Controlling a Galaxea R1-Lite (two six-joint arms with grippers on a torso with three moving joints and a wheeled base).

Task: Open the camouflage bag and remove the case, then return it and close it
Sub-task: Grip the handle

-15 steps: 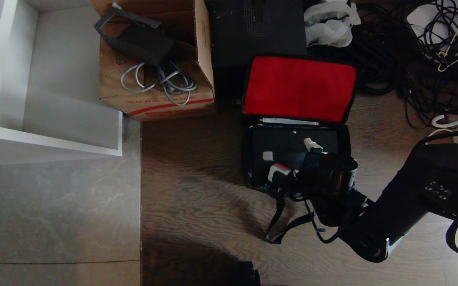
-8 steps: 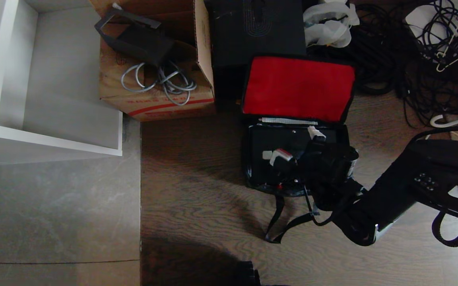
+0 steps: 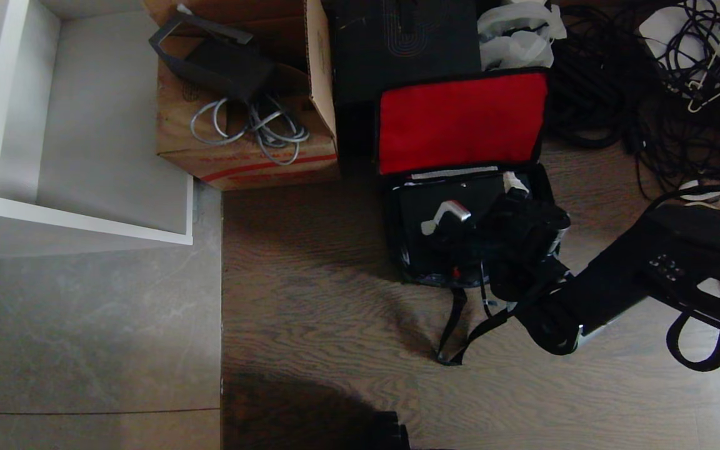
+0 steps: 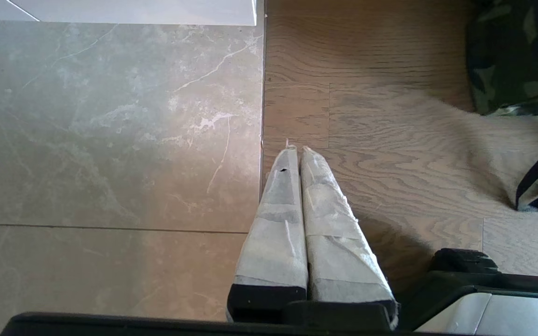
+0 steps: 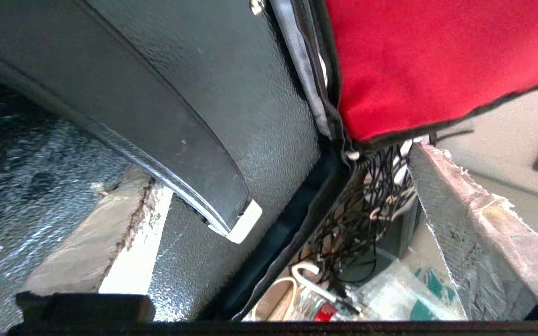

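The camouflage bag is seen on the wooden floor with its red-lined lid raised; the case, black, rigid and pebble-textured, is lodged inside. The right tool is spread wide over the case, its fingers astride the black handle, nothing gripped. The left tool is pressed closed, empty, above the floor.

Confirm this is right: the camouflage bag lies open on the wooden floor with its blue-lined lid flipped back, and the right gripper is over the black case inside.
Not quite. The lid's lining is red, not blue, as the head view shows. The camouflage bag does lie open on the wooden floor, with the right gripper over the black case inside.
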